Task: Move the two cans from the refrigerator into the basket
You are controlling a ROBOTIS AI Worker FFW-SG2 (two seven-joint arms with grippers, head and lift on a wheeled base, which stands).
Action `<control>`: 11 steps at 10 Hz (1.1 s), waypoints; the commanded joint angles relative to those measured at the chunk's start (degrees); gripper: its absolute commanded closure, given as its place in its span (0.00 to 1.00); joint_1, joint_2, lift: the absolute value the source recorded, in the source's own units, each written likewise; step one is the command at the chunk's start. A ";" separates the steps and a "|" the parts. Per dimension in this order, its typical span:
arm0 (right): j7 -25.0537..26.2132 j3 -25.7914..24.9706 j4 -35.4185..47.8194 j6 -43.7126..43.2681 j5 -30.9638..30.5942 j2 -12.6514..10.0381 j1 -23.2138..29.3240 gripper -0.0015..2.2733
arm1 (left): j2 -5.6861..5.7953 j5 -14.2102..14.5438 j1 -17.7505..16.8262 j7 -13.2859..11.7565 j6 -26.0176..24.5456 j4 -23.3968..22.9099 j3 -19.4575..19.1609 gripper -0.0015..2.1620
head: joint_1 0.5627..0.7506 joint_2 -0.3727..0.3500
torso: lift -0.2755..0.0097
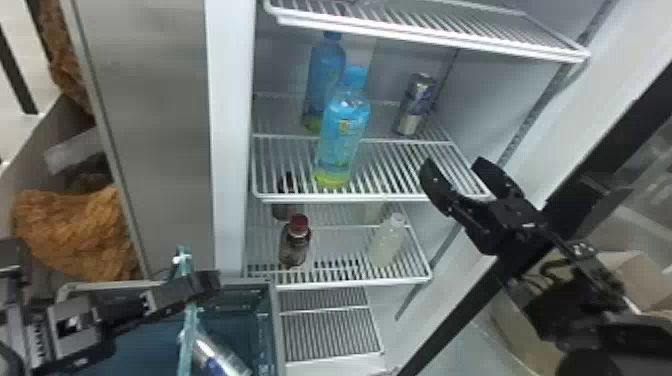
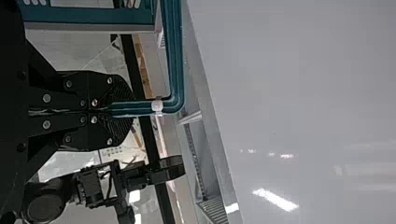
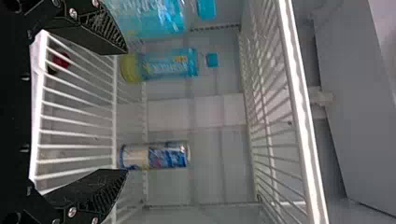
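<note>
At the left, the left claw (image 2: 123, 111) is closed on the teal handle (image 2: 176, 56) of the basket (image 1: 274, 320), and one can (image 1: 217, 357) already lies in there, below that claw. If the left arm pulls or twists, the basket could tilt or shift from under a drop. Further right, the front blue bottle (image 1: 345, 135) stands on the shelf (image 1: 320, 199), just beside the right claw's left finger; swinging in too far left could topple it. The remaining can (image 1: 417, 105) stands upright, deeper in than the right claw (image 1: 454, 165), which is empty and spread wide. That can lines up nearer the right finger than the middle, so an uncorrected reach might knock it over or push it back.
</note>
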State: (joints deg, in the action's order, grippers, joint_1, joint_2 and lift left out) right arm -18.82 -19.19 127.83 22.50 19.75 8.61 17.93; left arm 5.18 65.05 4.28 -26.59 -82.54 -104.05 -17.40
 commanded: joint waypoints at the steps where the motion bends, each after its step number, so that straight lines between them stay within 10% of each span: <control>1: 0.98 -0.01 -2.60 -1.27 -0.09 0.00 -2.04 0.06 | -0.26 0.07 -0.06 0.22 0.00 0.05 0.03 0.55 | 0.70 0.11 | 0.84; 11: 6.60 1.59 -14.28 -3.52 -2.04 -0.17 -12.87 0.07 | -0.09 0.30 -0.06 0.31 0.00 0.34 0.83 0.55 | 0.70 0.05 | 0.84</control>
State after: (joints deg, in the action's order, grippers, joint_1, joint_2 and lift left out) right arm -12.24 -17.78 114.25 19.03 18.04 8.44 6.01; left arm 5.09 65.36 4.19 -26.28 -82.54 -103.71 -16.65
